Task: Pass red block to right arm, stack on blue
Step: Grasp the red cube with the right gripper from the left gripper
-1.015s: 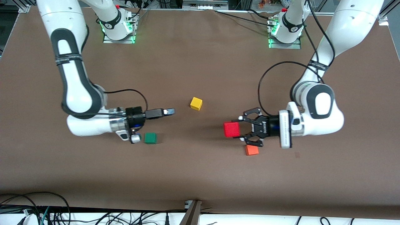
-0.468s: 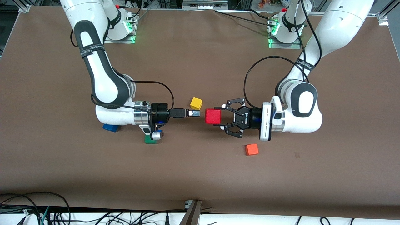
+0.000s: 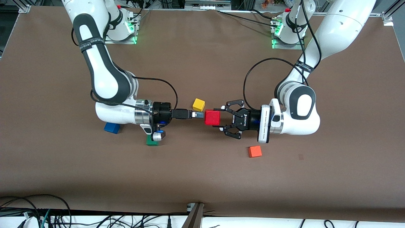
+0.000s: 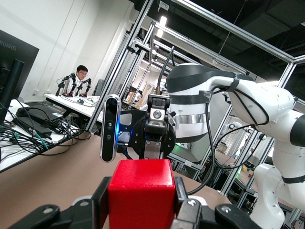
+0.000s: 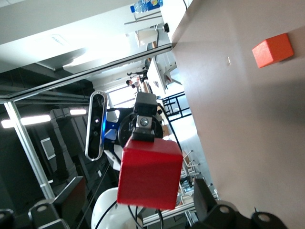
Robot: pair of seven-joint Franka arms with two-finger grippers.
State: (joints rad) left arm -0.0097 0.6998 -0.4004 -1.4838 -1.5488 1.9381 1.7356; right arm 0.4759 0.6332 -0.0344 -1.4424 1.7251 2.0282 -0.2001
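Handover step. Left claw (image 3: 218,117) grips red block (image 3: 212,117) above mid-worktop (image 3: 202,177). Right claw (image 3: 198,115), fingers open, at the block's face, not yet closed. Next: right closes, left releases. Blue block (image 3: 112,128) waits under the right arm.

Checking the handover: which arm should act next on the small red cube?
Right, probably. The right hand is level with the small red cube held in the left hand, over the table near the yellow cube.
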